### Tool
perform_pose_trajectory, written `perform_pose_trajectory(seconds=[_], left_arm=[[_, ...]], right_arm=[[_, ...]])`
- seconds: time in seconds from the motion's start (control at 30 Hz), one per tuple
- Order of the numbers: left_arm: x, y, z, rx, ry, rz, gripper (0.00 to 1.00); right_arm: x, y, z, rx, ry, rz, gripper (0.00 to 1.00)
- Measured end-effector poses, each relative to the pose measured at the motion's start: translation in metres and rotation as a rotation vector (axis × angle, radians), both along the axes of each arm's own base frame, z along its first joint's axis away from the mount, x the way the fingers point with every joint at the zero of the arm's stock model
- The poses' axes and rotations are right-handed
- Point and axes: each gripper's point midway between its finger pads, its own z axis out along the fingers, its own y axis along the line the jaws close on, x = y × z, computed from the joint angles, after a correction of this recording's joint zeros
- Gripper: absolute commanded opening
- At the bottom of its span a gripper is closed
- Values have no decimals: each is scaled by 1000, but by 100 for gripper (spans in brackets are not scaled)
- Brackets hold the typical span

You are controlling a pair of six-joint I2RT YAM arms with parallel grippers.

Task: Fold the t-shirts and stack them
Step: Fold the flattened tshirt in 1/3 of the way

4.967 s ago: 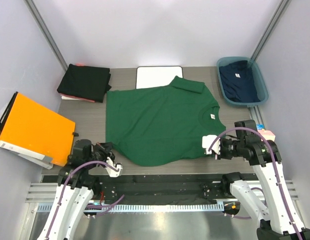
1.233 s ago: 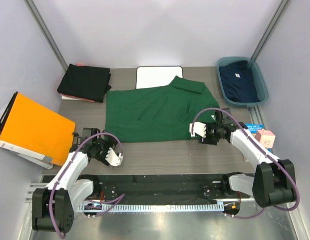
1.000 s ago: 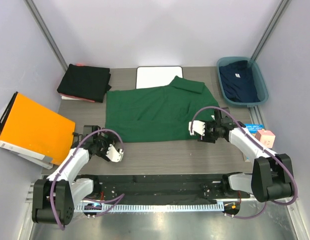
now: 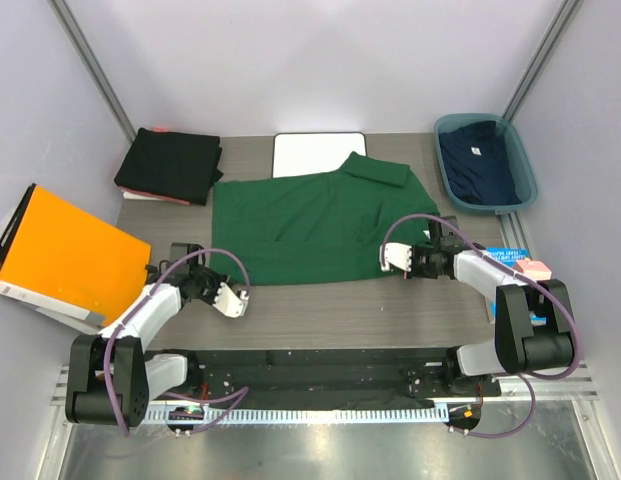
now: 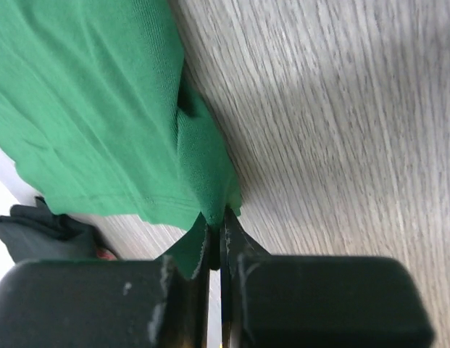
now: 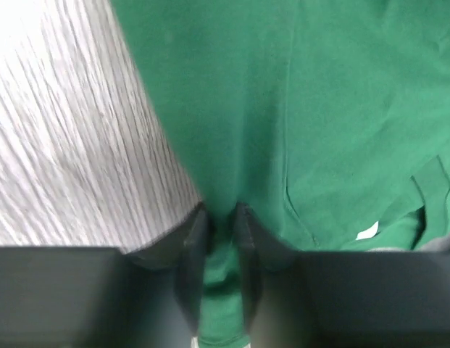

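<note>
A dark green t-shirt [image 4: 310, 225] lies flat on the wood-grain tabletop [image 4: 320, 310], stretched between the two pincers, with its near half already doubled over so that a straight folded edge runs from one pincer to the other. The left pincer [image 4: 233, 299] is closed tight on the near left corner of that edge, with a small peak of green cloth nipped between its fingers [image 5: 199, 254]. The right pincer [image 4: 394, 259] is clamped on the near right end, and green cloth fills the narrow gap between its fingers [image 6: 196, 239]. The step in hand appears to be the second fold of this shirt. The next move likely calls for both pincers to open and let go of the edge, leaving the shirt where it lies. Well beyond the left pincer sits the stack of black folded t-shirts [image 4: 170, 165], probably where this shirt belongs afterwards. Beyond the right pincer a navy t-shirt [image 4: 478, 168] waits in a blue basket [image 4: 524, 160]. A small white neck label [image 6: 367, 232] shows on the green shirt just past the right pincer, and another on the navy shirt. Both are too small to read.
</note>
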Motion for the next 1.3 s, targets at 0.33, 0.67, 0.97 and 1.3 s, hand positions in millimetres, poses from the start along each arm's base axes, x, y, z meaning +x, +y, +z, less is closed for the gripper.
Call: perform_pose_trajectory(seconds=[0.33, 0.67, 0.97, 1.3], left_arm=[[-1, 3, 5, 36, 60, -18, 0], [-7, 7, 1, 84, 138, -66, 74], [9, 3, 66, 38, 16, -30, 100], [77, -42, 61, -109, -55, -68, 95]], right_arm=[[0, -18, -1, -41, 19, 7, 2], [-17, -27, 2, -76, 102, 66, 55], [0, -7, 71, 82, 132, -5, 57], [152, 32, 125, 458, 123, -341, 46]])
